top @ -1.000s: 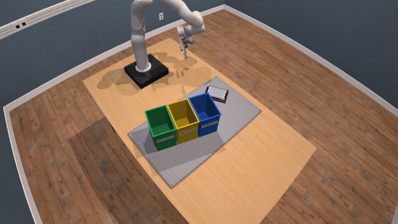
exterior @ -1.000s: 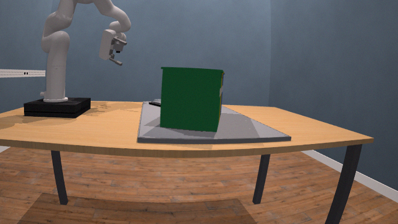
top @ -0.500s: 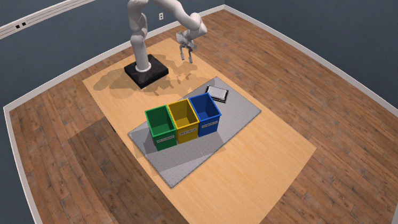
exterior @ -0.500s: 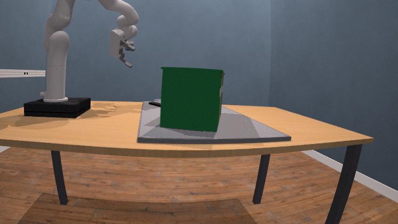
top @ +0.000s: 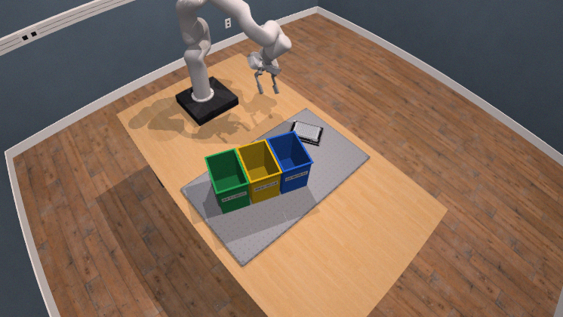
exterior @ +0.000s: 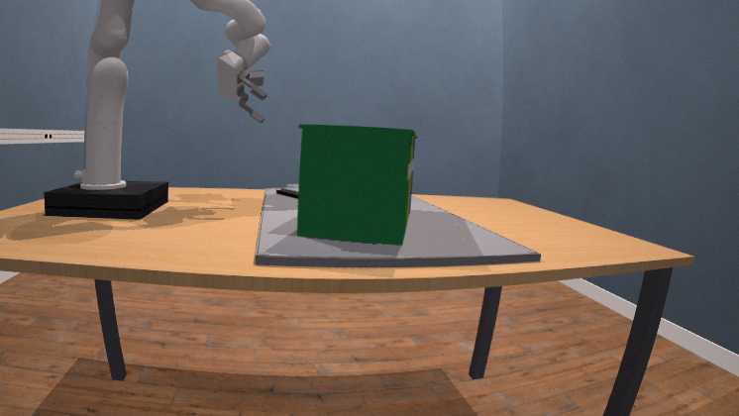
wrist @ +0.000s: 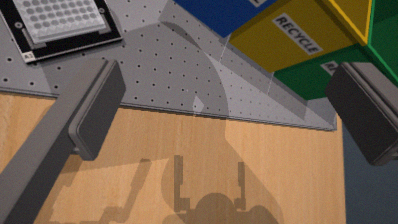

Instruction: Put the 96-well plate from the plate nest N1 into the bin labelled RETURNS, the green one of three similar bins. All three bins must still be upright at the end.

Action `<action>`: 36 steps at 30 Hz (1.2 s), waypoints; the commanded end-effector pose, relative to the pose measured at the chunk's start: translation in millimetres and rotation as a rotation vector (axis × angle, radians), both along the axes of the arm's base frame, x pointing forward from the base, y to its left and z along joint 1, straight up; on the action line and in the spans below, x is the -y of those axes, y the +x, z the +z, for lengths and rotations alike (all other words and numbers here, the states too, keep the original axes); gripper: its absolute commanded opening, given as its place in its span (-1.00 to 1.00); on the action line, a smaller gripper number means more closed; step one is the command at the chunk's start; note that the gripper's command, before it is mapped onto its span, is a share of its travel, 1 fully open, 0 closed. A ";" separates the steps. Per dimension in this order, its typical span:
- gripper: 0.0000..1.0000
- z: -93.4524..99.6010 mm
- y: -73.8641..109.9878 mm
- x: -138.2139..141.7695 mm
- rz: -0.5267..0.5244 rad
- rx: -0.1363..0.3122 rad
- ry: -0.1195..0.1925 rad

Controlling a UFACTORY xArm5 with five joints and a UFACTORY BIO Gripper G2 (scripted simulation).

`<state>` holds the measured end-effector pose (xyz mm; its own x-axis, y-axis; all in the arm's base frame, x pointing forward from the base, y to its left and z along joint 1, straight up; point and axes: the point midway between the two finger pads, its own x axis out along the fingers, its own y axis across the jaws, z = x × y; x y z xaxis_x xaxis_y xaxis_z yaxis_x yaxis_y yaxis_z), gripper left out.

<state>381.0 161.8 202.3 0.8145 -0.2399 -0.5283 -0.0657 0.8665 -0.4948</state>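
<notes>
One pale, many-welled plate (top: 307, 130) (exterior: 292, 186) (wrist: 60, 17) lies flat in its black nest (top: 320, 138) (exterior: 287, 193) (wrist: 75, 51).

The claw (top: 268, 90) (exterior: 260, 106) (wrist: 232, 111) has moved nearer the plate nest (top: 311, 142) (exterior: 287, 193) (wrist: 75, 51)
</notes>
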 end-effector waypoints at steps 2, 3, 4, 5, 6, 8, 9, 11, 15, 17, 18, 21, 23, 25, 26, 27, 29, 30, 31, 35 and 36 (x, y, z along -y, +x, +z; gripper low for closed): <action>-0.25 6.1 26.1 8.1 -0.013 0.039 0.102; -0.25 6.2 26.4 8.2 -0.013 0.039 0.102; -0.25 7.8 30.8 10.2 -0.015 0.055 0.131; -0.25 9.5 35.1 12.2 -0.017 0.072 0.160; -0.25 11.1 39.4 14.1 -0.019 0.088 0.189; -0.25 14.4 48.0 18.0 -0.019 0.090 0.193; -0.25 14.4 48.0 18.0 -0.019 0.090 0.193; -0.25 16.5 52.0 20.3 -0.019 0.110 0.220; -0.25 24.7 68.0 29.2 -0.019 0.150 0.275; -0.25 27.3 73.0 32.1 -0.019 0.150 0.275; -0.25 29.8 76.6 34.6 -0.017 0.172 0.299; -0.25 37.2 87.2 42.3 -0.013 0.217 0.347; -0.25 42.1 94.3 47.3 -0.013 0.217 0.346; -0.25 45.4 98.1 50.7 -0.009 0.243 0.368; -0.25 45.4 98.1 50.7 -0.009 0.243 0.368; -0.25 45.4 98.1 50.7 -0.009 0.243 0.368; -0.25 50.9 104.3 56.3 -0.002 0.291 0.407; -0.25 53.7 107.4 59.1 -0.002 0.291 0.407; -0.25 56.4 110.5 61.9 -0.002 0.291 0.407; -0.25 66.7 120.6 72.4 0.010 0.347 0.442; -0.25 69.7 123.2 75.4 0.015 0.370 0.456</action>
